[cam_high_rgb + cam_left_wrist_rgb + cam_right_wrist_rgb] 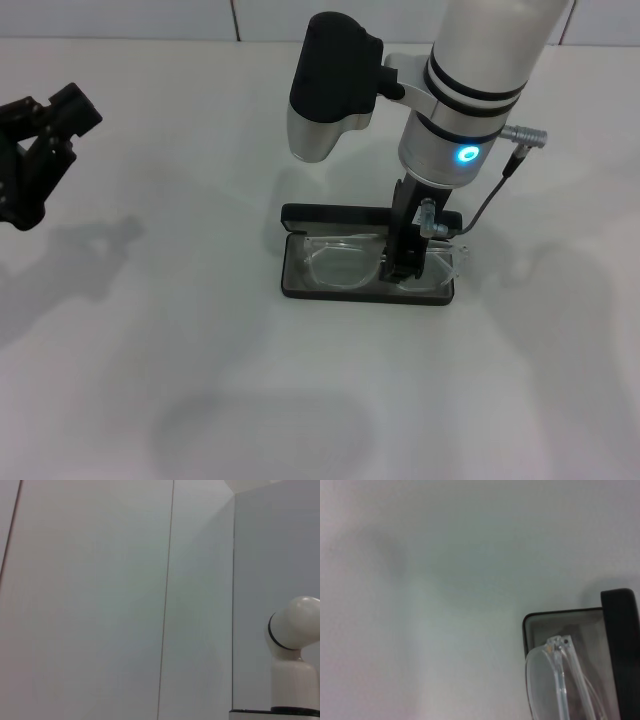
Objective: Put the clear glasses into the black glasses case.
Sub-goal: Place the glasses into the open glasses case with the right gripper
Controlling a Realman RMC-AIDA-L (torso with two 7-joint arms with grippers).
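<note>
Right gripper (pixel 401 268) — on clear glasses (pixel 340 262)

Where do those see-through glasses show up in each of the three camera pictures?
Head view: the clear glasses are held just over the open black glasses case, right gripper over their middle.
Left wrist view: not in it.
Right wrist view: one end of the frame, lower right corner.
Shared landmark: the case.
</note>
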